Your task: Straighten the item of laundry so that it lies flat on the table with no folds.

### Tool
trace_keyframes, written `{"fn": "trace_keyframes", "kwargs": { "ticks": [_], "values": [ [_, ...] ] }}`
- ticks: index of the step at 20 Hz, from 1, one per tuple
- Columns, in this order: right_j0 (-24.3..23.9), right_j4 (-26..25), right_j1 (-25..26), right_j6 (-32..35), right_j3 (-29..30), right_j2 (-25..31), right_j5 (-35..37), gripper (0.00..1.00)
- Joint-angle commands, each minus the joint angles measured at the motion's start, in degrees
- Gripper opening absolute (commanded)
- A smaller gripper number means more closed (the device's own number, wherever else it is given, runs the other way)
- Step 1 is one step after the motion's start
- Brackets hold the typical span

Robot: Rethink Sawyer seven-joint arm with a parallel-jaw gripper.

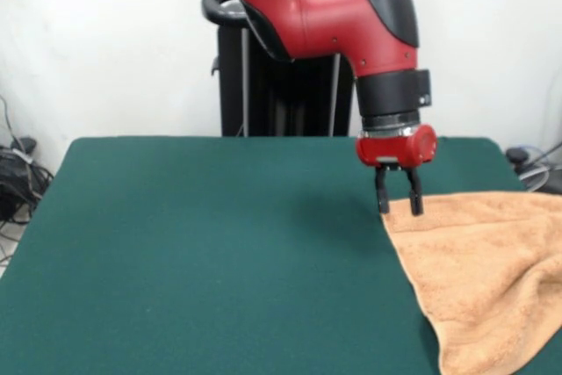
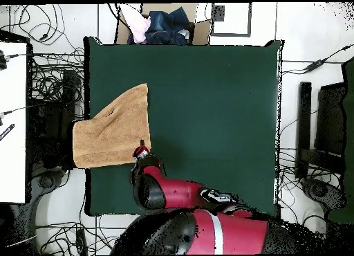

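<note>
The tan terry towel (image 1: pixel 479 283) lies at the right side of the dark green table (image 1: pixel 202 252). It has a raised crease near its right side and runs out of the picture at the right. In the overhead view the towel (image 2: pixel 110 132) lies at the table's left edge (image 2: pixel 88 73) and hangs a little over it. My gripper (image 1: pixel 399 204) points down at the towel's far left corner. Its fingers (image 1: pixel 383 199) are apart, with the tips at the towel's edge and nothing held between them. In the overhead view the gripper (image 2: pixel 142 151) is at the towel's corner nearest the robot.
A cardboard box of clothes (image 2: pixel 160 25) stands beyond the table's far edge in the overhead view. Cables and equipment (image 2: pixel 41 80) lie on the floor around the table. The robot's black pedestal (image 1: pixel 281 85) stands behind the table.
</note>
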Motion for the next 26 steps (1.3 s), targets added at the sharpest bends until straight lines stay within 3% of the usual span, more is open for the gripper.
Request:
{"fn": "trace_keyframes", "kwargs": {
  "ticks": [1, 7, 12, 17, 26],
  "values": [
    [0.9, 3.0, 3.9, 9.2, -2.9, 1.4, 2.8, 1.0],
    [2.6, 4.0, 10.2, 8.9, -7.8, 0.5, -0.3, 1.0],
    [1.9, 3.2, 10.8, 8.8, -7.9, 0.5, -0.4, 1.0],
    [-0.5, 0.5, 7.8, 8.7, -4.1, 1.7, 1.1, 1.0],
    [-4.7, -1.0, -4.2, 8.3, 6.8, 4.6, 7.4, 1.0]
  ]
}}
